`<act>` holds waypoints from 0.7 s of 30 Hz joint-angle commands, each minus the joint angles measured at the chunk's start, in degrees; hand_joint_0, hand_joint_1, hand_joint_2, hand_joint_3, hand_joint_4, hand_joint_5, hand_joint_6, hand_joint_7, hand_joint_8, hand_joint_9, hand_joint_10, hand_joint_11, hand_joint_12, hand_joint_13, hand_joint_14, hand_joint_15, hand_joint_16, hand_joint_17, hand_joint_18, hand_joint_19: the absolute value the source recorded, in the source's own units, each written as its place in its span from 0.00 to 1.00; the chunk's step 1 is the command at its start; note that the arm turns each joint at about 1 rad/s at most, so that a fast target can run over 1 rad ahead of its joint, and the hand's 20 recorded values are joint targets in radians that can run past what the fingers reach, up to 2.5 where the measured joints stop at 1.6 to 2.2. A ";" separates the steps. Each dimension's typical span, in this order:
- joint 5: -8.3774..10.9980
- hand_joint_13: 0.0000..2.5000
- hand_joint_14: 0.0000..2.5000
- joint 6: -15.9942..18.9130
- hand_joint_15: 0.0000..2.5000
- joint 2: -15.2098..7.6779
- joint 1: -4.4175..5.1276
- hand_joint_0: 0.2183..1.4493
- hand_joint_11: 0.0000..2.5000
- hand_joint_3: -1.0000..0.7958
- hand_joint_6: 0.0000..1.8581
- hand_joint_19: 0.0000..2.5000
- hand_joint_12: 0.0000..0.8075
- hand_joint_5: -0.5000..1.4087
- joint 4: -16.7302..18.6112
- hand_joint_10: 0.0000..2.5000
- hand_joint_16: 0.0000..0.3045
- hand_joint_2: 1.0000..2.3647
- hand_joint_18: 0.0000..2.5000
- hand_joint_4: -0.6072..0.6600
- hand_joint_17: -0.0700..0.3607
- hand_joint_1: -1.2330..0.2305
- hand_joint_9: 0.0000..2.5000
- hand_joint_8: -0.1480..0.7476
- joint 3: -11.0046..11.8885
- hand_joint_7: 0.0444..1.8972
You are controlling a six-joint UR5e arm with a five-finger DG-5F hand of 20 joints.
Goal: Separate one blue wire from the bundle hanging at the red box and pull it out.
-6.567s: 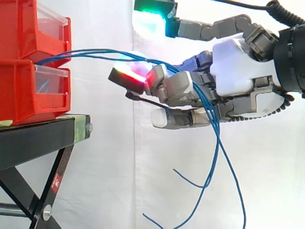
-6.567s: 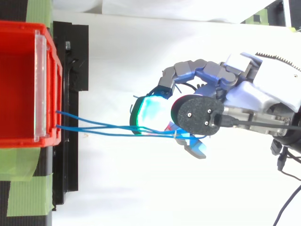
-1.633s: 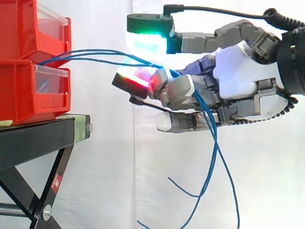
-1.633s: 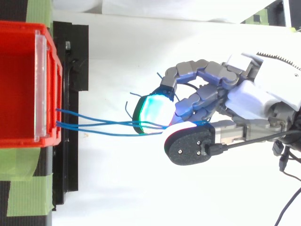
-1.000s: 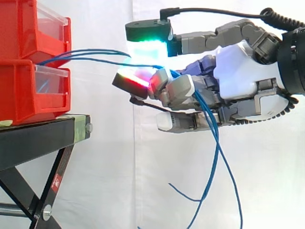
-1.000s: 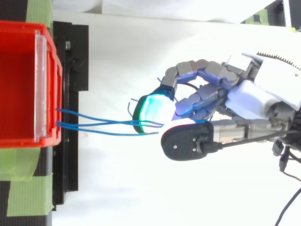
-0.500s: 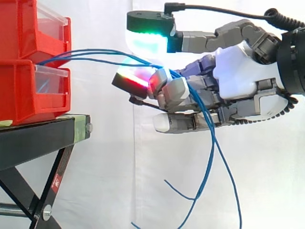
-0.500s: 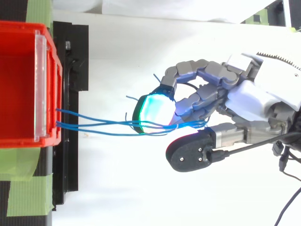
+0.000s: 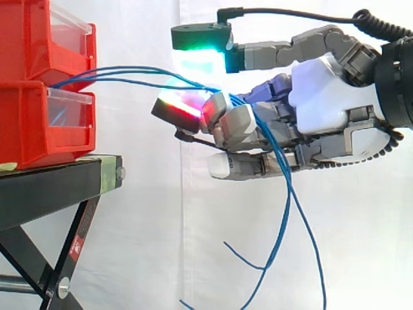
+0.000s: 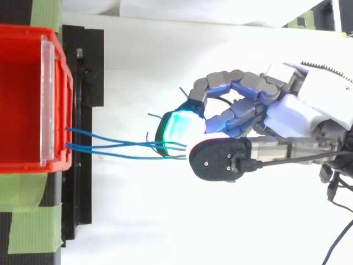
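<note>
Left: blue wires point(image 9: 129, 68) run out from the red bins point(image 9: 39, 123) toward the right, nearly level. Right: I see the hand point(image 9: 322, 97) curled round the bundle, loose ends hanging below, presumably holding it taut so one wire can be singled out.

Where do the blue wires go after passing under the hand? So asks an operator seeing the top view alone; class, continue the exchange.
Observer: In the side view the blue wires pass through the curled fingers of the hand, then hang loose below it.
Operator: Where do they leave the red box?
Observer: Two red bins are stacked; the wires come out where the upper bin meets the lower bin.
Operator: What carries the bins?
Observer: A black stand on slanted legs.
</note>
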 commanded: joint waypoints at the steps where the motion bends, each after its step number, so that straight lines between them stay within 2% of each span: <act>1: 0.00 0.52 0.01 0.00 0.60 0.03 0.00 0.37 0.66 0.43 0.47 0.27 0.37 0.14 0.00 0.00 0.14 0.02 0.30 0.63 0.39 0.30 0.38 0.50 0.03 0.52; 11: 0.00 0.51 0.01 0.00 0.60 -0.05 0.00 0.41 0.66 0.44 0.47 0.26 0.38 0.14 0.00 0.00 0.14 0.02 0.29 0.63 0.39 0.27 0.37 0.49 0.03 0.52; 15: 0.00 0.48 0.01 0.00 0.60 -0.05 0.00 0.40 0.65 0.39 0.47 0.25 0.38 0.13 0.00 0.00 0.14 0.01 0.28 0.60 0.39 0.21 0.31 0.49 -0.06 0.53; 21: 0.00 0.47 0.01 0.00 0.60 -0.05 0.00 0.38 0.65 0.36 0.47 0.25 0.38 0.13 0.26 0.00 0.15 0.01 0.27 0.59 0.39 0.20 0.29 0.49 0.03 0.53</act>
